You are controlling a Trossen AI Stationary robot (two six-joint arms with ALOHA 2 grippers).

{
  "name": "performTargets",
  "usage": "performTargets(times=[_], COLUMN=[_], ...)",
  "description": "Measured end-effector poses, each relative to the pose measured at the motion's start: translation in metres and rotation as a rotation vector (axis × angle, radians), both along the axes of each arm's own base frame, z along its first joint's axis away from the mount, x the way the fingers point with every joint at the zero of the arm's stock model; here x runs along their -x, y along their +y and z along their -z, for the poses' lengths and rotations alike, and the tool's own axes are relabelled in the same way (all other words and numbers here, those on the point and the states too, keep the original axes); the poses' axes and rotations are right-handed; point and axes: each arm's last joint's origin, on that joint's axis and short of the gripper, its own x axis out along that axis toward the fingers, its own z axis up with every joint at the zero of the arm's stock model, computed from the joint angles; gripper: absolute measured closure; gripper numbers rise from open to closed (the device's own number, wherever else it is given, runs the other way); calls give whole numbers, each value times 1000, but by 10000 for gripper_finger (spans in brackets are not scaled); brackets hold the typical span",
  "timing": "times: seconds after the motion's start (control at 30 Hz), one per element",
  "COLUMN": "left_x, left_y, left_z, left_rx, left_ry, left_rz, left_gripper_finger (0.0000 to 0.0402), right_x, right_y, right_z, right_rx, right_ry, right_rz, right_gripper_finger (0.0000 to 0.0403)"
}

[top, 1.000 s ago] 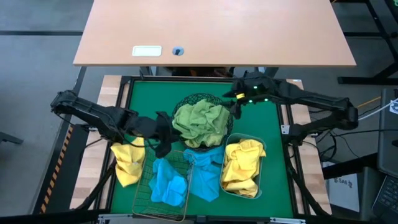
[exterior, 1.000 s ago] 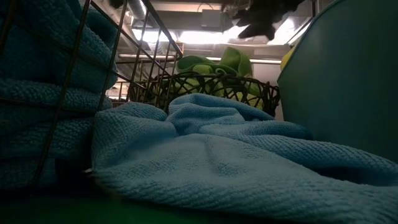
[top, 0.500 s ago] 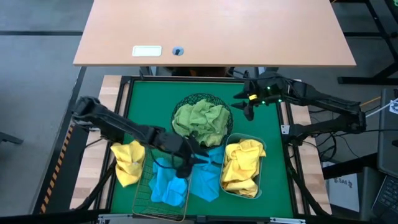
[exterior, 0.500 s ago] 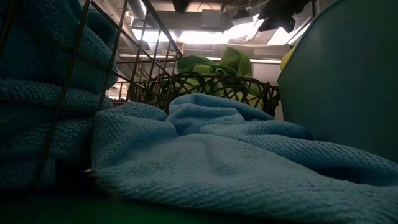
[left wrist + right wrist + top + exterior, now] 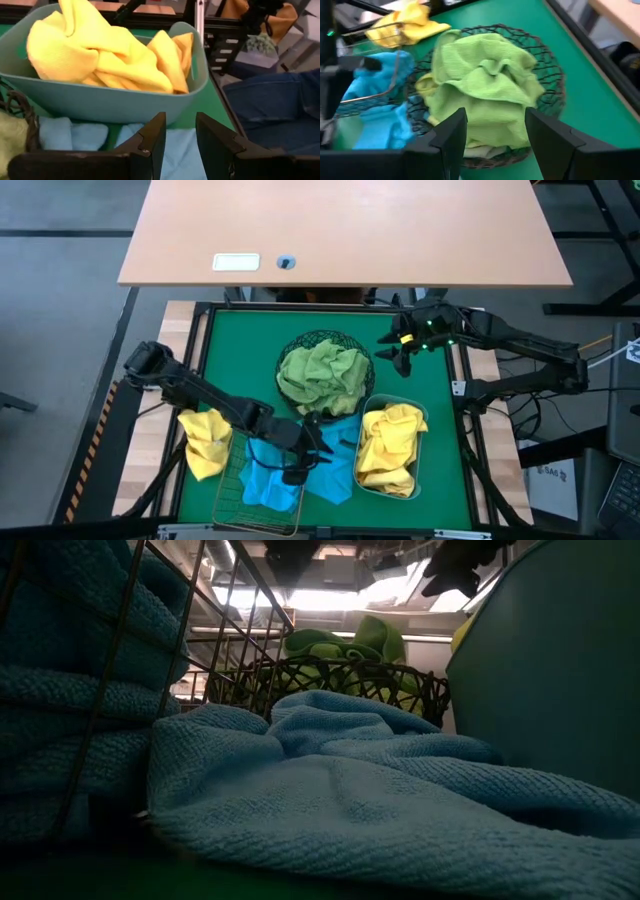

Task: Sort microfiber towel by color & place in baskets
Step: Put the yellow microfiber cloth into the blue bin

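My left gripper (image 5: 303, 455) is open and empty. It hovers over a sky blue towel (image 5: 335, 465) that lies spread on the green mat between the copper wire basket (image 5: 228, 498) and the bluish tub (image 5: 418, 412). This towel also shows in the left wrist view (image 5: 175, 150). More blue towels (image 5: 265, 480) lie in the copper basket. Yellow towels (image 5: 388, 445) fill the tub. Green towels (image 5: 322, 377) fill the black mesh bowl (image 5: 300, 340). My right gripper (image 5: 402, 352) is open and empty, raised beside the bowl's far right side.
A yellow towel (image 5: 205, 442) lies at the table's left edge, beside the copper basket. The copper basket and the tub crowd the near half of the mat. Bare green mat (image 5: 240, 340) shows at the far left and at the far right. A person's blue trouser leg (image 5: 280, 110) shows beyond the table's edge.
My left gripper has gone from beside the bowl's left side toward the table's right and near edges, across the copper basket, and now stands over the blue towel on the mat. My right gripper has drawn a little toward the table's right edge, away from the bowl.
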Motion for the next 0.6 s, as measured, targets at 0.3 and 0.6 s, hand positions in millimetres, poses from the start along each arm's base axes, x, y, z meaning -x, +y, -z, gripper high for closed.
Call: performTargets(times=[0.3,0.6], left_x=[62,141], left_y=[18,41], left_z=[-43,-70], left_rx=[181,407], left_ry=[278,649], left_rz=[-127,-314], left_gripper_finger=[300,300], right_x=[-1,0], right_y=[3,3], right_z=[-1,-1], right_rx=[-66,-67], right_ry=[-21,-20], right_rz=[-87,-87], right_gripper_finger=[200,200])
